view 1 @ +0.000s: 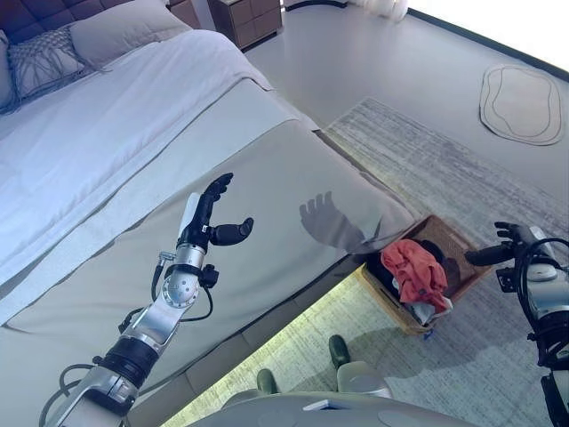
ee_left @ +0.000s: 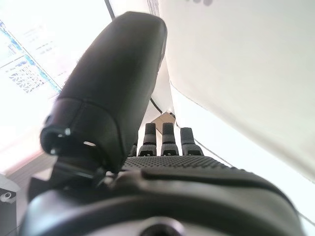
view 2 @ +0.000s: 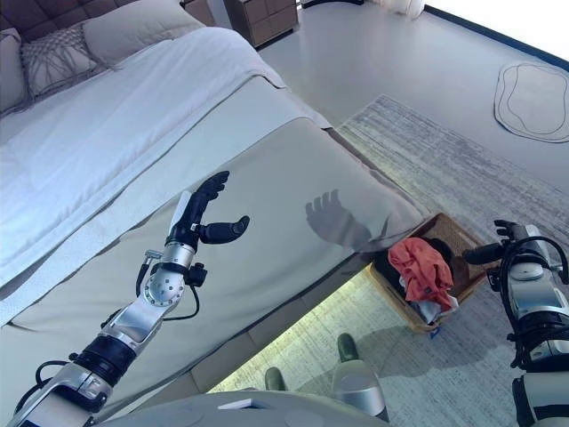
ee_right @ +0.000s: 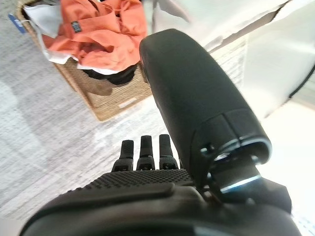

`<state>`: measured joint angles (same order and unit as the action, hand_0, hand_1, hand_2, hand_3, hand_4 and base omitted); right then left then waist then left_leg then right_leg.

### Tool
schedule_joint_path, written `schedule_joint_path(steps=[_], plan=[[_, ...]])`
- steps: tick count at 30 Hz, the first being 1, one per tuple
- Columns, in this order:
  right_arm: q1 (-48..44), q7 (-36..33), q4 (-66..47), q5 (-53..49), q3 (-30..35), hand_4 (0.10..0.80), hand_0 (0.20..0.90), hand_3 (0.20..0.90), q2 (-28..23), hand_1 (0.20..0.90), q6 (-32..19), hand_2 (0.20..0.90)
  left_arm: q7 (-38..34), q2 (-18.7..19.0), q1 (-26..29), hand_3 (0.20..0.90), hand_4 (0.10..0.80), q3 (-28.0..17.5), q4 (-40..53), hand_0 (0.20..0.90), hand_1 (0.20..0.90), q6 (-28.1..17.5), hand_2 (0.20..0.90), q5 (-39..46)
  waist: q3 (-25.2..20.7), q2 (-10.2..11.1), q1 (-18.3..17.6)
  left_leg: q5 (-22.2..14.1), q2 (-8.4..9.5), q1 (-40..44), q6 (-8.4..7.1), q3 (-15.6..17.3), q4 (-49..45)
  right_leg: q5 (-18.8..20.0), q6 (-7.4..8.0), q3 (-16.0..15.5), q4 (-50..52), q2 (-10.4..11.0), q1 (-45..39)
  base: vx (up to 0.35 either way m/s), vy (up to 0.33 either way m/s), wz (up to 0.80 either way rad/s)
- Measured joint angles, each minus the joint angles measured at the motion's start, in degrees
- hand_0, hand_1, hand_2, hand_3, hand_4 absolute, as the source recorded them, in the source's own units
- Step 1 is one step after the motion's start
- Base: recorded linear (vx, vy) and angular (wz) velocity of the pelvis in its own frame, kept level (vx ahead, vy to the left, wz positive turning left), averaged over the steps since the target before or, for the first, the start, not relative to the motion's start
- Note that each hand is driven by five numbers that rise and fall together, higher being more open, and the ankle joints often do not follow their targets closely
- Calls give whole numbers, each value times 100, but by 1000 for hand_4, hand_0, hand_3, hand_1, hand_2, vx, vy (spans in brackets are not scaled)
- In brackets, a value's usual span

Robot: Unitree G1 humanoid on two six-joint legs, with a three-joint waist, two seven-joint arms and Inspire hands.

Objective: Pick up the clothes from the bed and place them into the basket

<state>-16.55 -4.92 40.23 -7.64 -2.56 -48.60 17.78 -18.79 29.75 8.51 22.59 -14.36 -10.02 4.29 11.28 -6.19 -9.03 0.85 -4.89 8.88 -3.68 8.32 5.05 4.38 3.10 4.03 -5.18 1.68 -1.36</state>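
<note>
A woven basket (view 1: 449, 233) stands on the rug by the bed's foot corner. An orange cloth (view 1: 413, 267) lies on top of dark and white clothes inside it; it also shows in the right wrist view (ee_right: 106, 29) with the basket's wall (ee_right: 110, 96). My left hand (view 1: 206, 218) is open and empty, raised over the bed's smooth beige cover (view 1: 267, 205). My right hand (view 1: 511, 240) is open and empty, just right of the basket, with its fingers straight (ee_right: 142, 152).
The bed's white sheet (view 1: 107, 133) and pillows (view 1: 116, 31) lie towards the headboard. A wooden nightstand (view 1: 244, 18) stands beyond the bed. A grey rug (view 1: 462, 160) lies under the basket, and a small oval mat (view 1: 520, 102) lies far right.
</note>
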Motion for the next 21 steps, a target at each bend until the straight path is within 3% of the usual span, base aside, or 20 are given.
schedule_joint_path(steps=[6, 13, 21], plan=[[1, -184, -651, 185, 2, 800, 900, 900, 77, 900, -272, 900, 243, -104, -2, 900, 800, -1, -59, 900, 900, -2, 900, 79, 79, -5, -46, -1, -4, 63, 1, -8, 1, 0, 0, -6, -1, -5, -68, 16, 52, 1], [105, -480, -1374, 328, -22, 800, 900, 900, 720, 900, -547, 900, 246, -411, -74, 900, 800, -24, -412, 900, 900, -31, 900, 57, 78, -6, 25, 8, -14, 71, 5, -190, 0, 0, -1, -161, -2, -4, -158, -9, 20, 10], [546, -758, -2380, 906, -490, 800, 900, 900, 1252, 900, -975, 900, 4, -684, -577, 900, 800, -313, -763, 900, 900, -34, 900, -139, 71, 13, 490, 72, -11, -76, -8, -559, 0, -2, -4, -494, -7, 30, -185, -10, 19, 22]])
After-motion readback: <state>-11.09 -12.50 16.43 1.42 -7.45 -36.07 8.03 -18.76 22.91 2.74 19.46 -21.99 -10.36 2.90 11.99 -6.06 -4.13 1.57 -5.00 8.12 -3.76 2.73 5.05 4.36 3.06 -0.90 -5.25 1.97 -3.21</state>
